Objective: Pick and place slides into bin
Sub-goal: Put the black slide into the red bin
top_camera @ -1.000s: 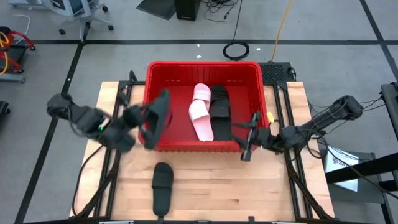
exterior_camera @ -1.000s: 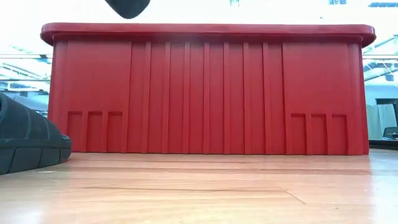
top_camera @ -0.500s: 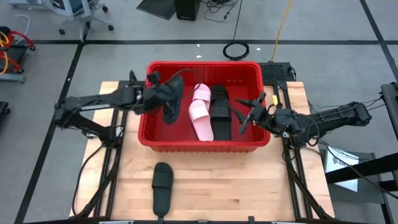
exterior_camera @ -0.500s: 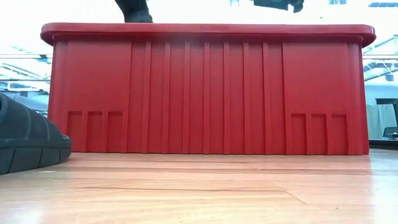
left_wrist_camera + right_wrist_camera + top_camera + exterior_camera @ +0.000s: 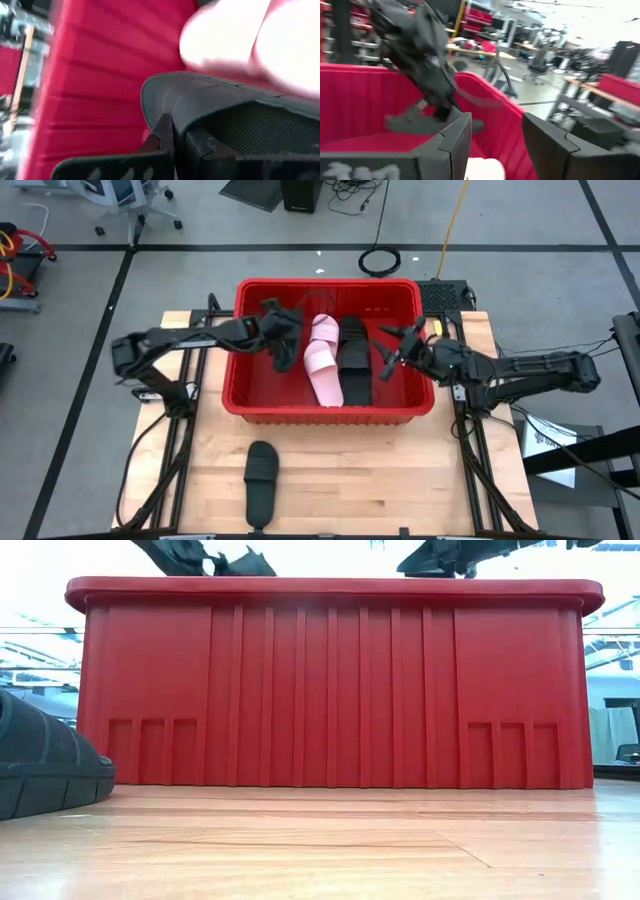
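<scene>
The red bin (image 5: 250, 395) stands on the far half of the table. A pink slide (image 5: 322, 360) and a black slide (image 5: 352, 362) lie side by side on its floor. My left gripper (image 5: 270, 332) is shut on another black slide (image 5: 285, 345) over the bin's left part, next to the pink one (image 5: 235, 40). My right gripper (image 5: 392, 352) stands open and holds nothing over the bin's right part. A further black slide (image 5: 262, 480) lies sole down on the table in front of the bin, and shows too in the low view (image 5: 40, 770). My left gripper pinches the black slide's rim at one rounded end (image 5: 162, 107) between its two fingers (image 5: 162, 137). It comes in from the table's left, slanting downward. The slide hangs clear of the bin's floor, tilted, its free end toward the near wall.
The bin's front wall (image 5: 330, 690) fills the low view. The bin's left inner wall (image 5: 100, 75) is close to the held slide. Bare wooden table (image 5: 400, 470) lies in front of the bin. Cables and a black coil (image 5: 380, 260) lie on the floor beyond the table.
My left gripper has carried the black slide from the bin's near left corner toward the far edge and the right, then down inside the bin; the slide has turned as it went. My right gripper has moved from the bin's near right corner toward the far edge, staying open.
</scene>
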Controlling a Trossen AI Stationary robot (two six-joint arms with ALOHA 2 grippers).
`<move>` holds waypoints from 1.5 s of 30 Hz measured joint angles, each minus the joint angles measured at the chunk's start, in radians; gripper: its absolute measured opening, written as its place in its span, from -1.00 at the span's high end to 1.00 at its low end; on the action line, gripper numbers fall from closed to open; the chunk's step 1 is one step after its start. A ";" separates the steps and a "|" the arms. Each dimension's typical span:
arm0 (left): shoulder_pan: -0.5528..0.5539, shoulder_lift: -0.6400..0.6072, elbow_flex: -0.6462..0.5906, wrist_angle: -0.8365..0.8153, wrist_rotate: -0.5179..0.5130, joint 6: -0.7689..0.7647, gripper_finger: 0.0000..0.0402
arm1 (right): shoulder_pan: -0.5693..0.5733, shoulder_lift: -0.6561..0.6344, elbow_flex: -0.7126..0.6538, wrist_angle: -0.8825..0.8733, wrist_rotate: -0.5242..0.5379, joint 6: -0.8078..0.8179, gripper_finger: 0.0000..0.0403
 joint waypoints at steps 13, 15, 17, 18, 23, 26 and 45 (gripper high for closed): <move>0.024 0.164 0.007 0.091 -0.078 0.055 1.00 | -0.148 0.005 0.000 -0.037 -0.207 0.070 0.18; 0.025 0.164 0.007 0.121 -0.043 0.055 1.00 | -0.157 0.009 0.000 -0.041 -0.222 0.071 0.18; 0.025 0.164 0.007 0.138 -0.037 0.063 1.00 | -0.160 0.018 0.000 -0.036 -0.224 0.071 0.18; 0.025 0.164 0.007 0.142 -0.037 0.070 1.00 | -0.160 0.022 0.000 -0.034 -0.224 0.071 0.18; 0.030 0.164 0.007 0.154 -0.022 0.065 1.00 | -0.160 0.041 0.000 -0.038 -0.225 0.075 0.18; 0.038 0.165 0.007 0.156 -0.001 0.064 1.00 | -0.160 0.042 0.000 -0.040 -0.247 0.086 0.18; 0.038 0.267 0.009 0.209 0.005 0.056 1.00 | -0.159 0.042 0.000 -0.038 -0.299 0.108 0.18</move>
